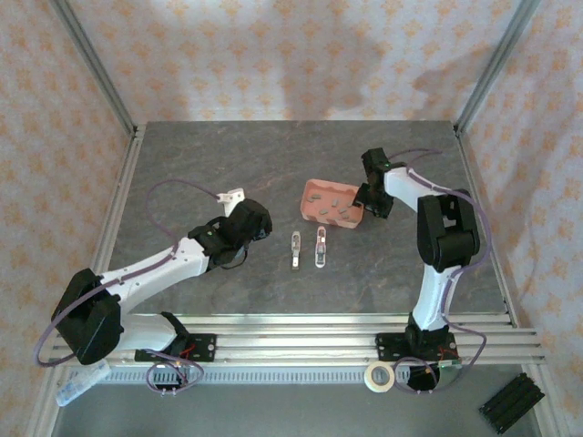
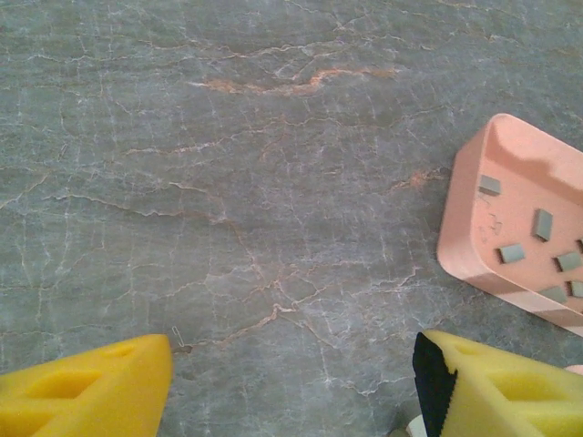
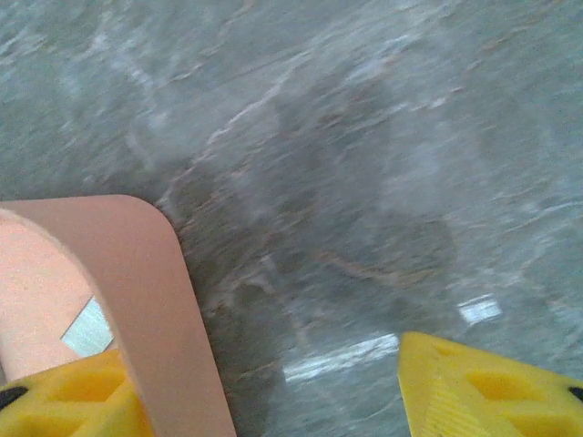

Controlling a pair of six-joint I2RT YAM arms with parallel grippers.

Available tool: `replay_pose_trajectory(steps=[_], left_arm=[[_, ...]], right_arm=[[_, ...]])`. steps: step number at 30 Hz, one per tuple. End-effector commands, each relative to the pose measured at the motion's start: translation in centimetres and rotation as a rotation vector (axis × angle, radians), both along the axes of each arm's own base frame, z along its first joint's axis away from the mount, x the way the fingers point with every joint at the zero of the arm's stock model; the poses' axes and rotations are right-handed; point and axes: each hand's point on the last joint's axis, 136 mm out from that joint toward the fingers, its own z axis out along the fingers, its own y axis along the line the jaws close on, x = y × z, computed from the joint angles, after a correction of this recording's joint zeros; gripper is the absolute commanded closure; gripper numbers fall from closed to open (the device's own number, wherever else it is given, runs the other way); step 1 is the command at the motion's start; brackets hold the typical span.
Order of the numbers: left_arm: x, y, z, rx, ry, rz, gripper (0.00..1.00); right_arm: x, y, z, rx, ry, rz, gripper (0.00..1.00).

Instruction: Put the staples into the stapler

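Staples (image 2: pixel 543 223) lie in the tray (image 2: pixel 455 238); right jaws, open astride its wall, should shift inward onto one strip, while left jaws hang wide.

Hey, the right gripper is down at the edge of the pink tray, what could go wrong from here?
1. The right gripper straddles the tray wall, one finger inside and one outside; closing there may pinch the wall and tip out the staples.
2. The strip beside the inner finger is tiny and flat, so it could slip.
3. A shoved tray might knock the staplers lying just in front.
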Motion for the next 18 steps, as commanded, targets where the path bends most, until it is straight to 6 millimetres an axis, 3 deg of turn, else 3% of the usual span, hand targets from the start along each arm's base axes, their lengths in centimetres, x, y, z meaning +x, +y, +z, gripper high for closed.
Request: replay_pose_trajectory(steps=[1,10,18], left_arm=[[0.8,0.3,0.3,0.024,-0.018,0.008,0.29],[1.2,-1.0,-0.1,0.0,0.004,-0.024,0.29],[1.1,-1.3,-0.2,-0.006,0.009,-0.046,0.29]], right_arm=[[-1.9,-3.0,0.6,-0.087,0.034,-0.031,0.39],[-6.8,-6.5,0.6,-0.128,0.087,-0.079,0.39],[-12.4,-6.5,-0.3,-0.087,0.131,-0.12,0.39]])
